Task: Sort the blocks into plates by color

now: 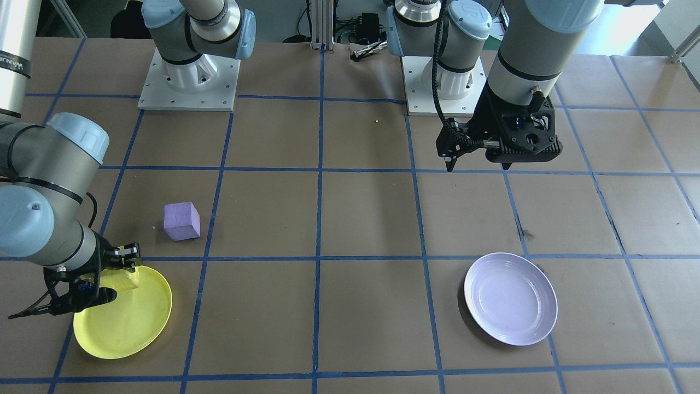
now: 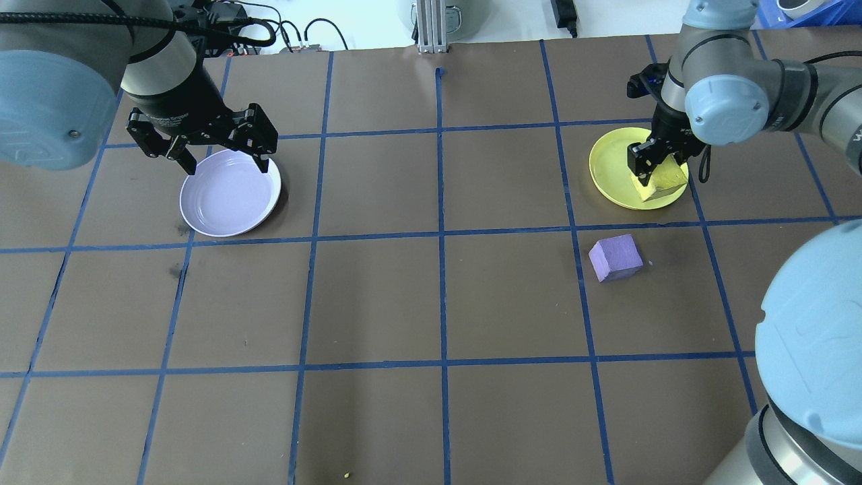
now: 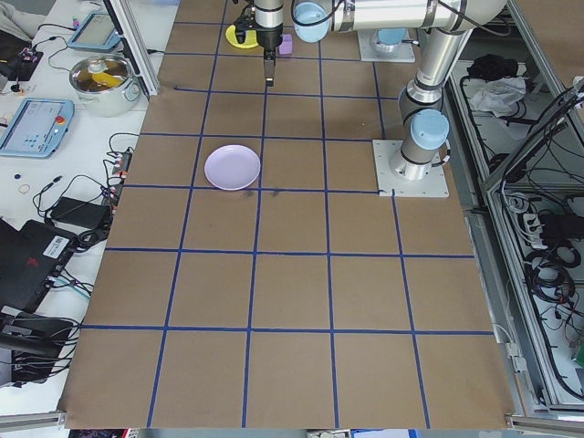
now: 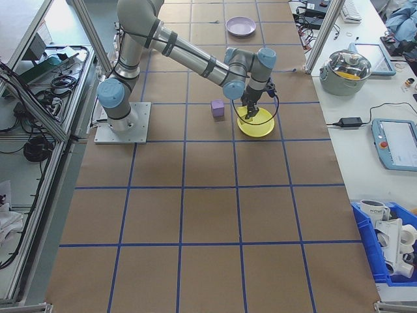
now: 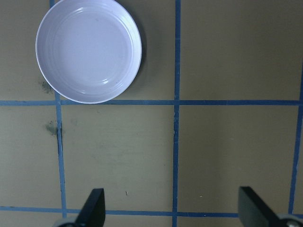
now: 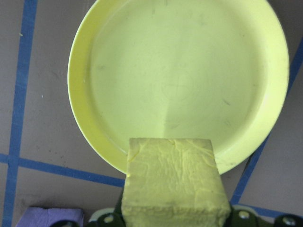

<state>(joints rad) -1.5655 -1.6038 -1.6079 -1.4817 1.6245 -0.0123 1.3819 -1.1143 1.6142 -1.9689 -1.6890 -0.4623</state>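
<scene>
right gripper (image 2: pixel 648 165) clamped on yellow block (image 2: pixel 660 179) over near rim of yellow plate (image 2: pixel 616 168); left gripper (image 2: pixel 215 156) jaws wide apart, holding nothing, high above bare paper on robot's side of lavender plate (image 2: pixel 229 195).

yellow block rough, foam-like, cube-shaped, held above the plate's robot-side edge, overhanging the rim in the wrist view. purple block (image 2: pixel 615 257) same rough foam, sits on the brown paper table (image 2: pixel 438 303) near the yellow plate, not touching it. plates round, shallow, smooth plastic, lavender one glossy; well apart on opposite sides of the table. wide bare paper with blue tape grid (image 2: pixel 441 232) between the plates and toward the robot.
</scene>
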